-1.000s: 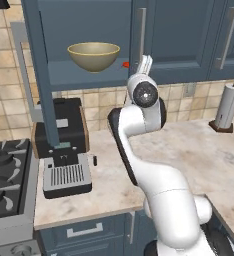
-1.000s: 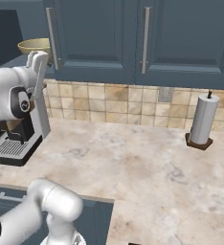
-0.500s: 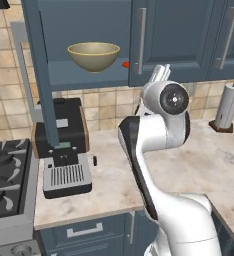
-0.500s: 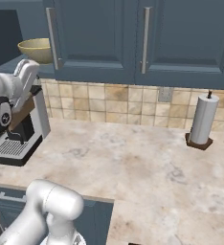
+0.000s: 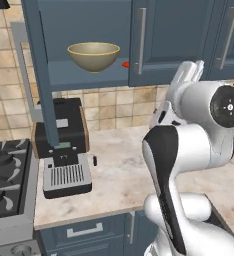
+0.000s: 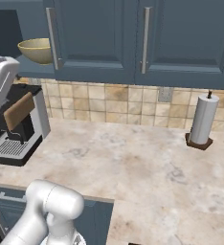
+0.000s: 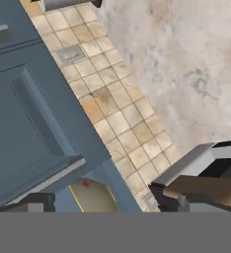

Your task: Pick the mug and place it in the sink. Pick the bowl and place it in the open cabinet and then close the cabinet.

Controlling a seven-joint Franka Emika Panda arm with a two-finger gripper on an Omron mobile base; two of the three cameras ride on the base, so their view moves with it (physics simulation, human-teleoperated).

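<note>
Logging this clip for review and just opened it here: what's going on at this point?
The bowl sits on the shelf of the open cabinet, with a small red disc beside it. The cabinet door is swung open. The white arm is raised over the counter, to the right of the cabinet, and the hand view holds nothing between the gripper's fingertips. A coffee machine stands on the counter below the cabinet, a paper towel roll further along.

Glossy white, rounded arm built of thick tubular links, with a dark charcoal band curving down the middle link. Capped at the big joint by a round black disc with a small pale centre mark. Seen from the right base view as plain smooth white shells, no cables or screws discernible.
</note>
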